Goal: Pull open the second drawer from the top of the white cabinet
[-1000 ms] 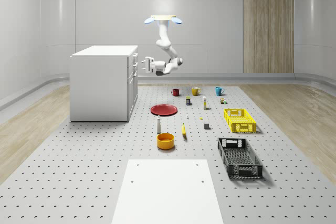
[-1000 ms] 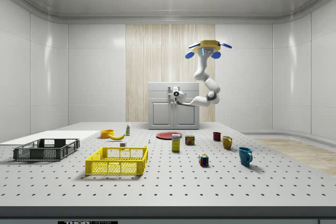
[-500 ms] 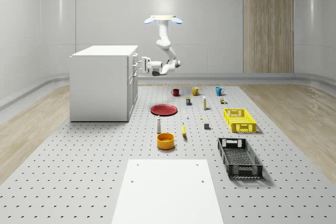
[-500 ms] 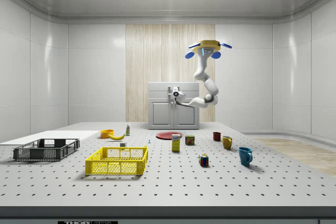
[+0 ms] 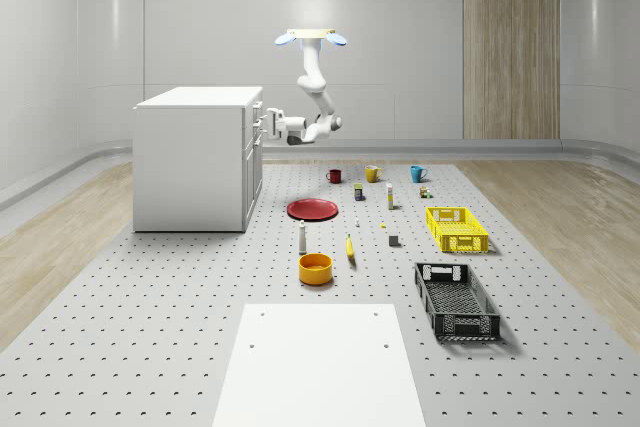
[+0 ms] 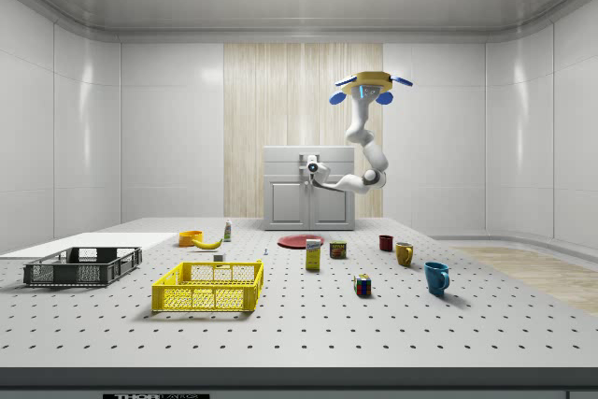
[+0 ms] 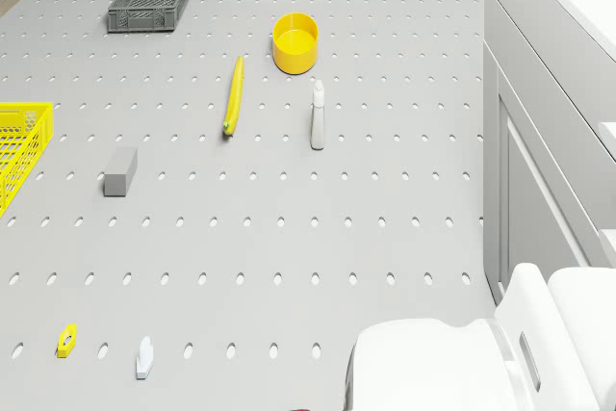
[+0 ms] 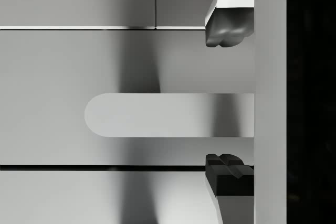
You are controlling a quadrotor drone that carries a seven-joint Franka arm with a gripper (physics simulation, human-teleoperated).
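The white cabinet (image 5: 195,162) stands on the perforated floor at the whole-scene view's left, its drawer fronts facing right. The drone (image 5: 311,38) hovers above and to the right of those fronts, over the floor. Its arm bends down and reaches left, putting the gripper (image 5: 262,123) at the cabinet's front, about level with the second drawer from the top. In the wrist view the open gripper (image 8: 227,100) straddles a rounded bar handle (image 8: 168,115) on a drawer face (image 8: 52,66). One fingertip (image 8: 226,30) lies on each side of the handle, apart from it.
On the floor to the right of the cabinet, some nearer the camera, lie a red plate (image 5: 312,209), an orange bowl (image 5: 315,268), a banana (image 5: 350,246), a white bottle (image 5: 302,238), three mugs (image 5: 372,174), a yellow crate (image 5: 456,228), a black crate (image 5: 456,300) and a white panel (image 5: 318,362).
The gripper has moved left to the cabinet's front and the elbow has drawn in after it. The drone has stayed in place.
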